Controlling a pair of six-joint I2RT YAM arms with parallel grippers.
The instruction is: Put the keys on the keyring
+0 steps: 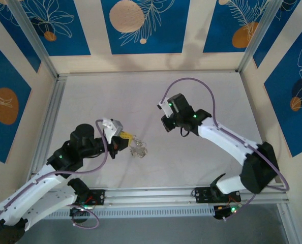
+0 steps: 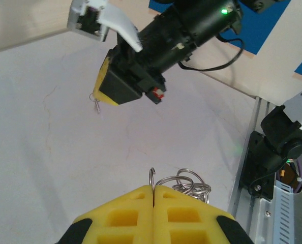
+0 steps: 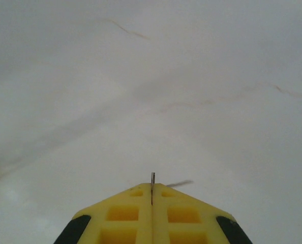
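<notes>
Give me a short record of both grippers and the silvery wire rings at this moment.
left gripper: shut, pinching one wire of the tangle of silvery wire rings
right gripper: shut on a thin metal piece; key or ring, cannot tell
rings: rest on the white table, beside the left fingers
grippers: apart, not touching

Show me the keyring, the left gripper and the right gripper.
keyring (image 2: 185,181), left wrist view, coiled wire loops.
left gripper (image 2: 153,190), left wrist view, fingertip seam.
right gripper (image 3: 152,188), right wrist view, fingertip seam.

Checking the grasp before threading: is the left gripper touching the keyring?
Touching. Left wrist view: the left gripper is shut, pinching a wire loop of the keyring.
</notes>
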